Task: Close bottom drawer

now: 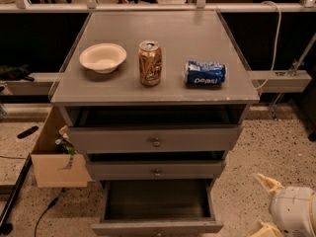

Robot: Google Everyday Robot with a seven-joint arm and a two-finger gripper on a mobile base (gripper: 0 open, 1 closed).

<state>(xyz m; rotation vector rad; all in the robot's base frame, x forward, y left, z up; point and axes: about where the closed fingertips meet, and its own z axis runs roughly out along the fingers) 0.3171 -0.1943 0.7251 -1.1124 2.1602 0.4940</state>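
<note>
The bottom drawer [157, 200] of the grey cabinet [155, 139] stands pulled out, its dark box interior showing. Its slim grey front [157, 227] lies at the bottom edge of the view, with the knob cut off there. The middle drawer [156, 170] and top drawer [155, 140] sit above it, each slightly out. My gripper [256, 204] is at the lower right, to the right of the open drawer and apart from it. Its two cream fingers [266, 182] are spread open and hold nothing.
On the cabinet top stand a white bowl [102, 57], an upright gold can [150, 63] and a blue Pepsi can [205, 73] lying on its side. A cardboard box [57, 162] sits on the floor to the left of the cabinet. A dark cable [15, 196] runs along the speckled floor.
</note>
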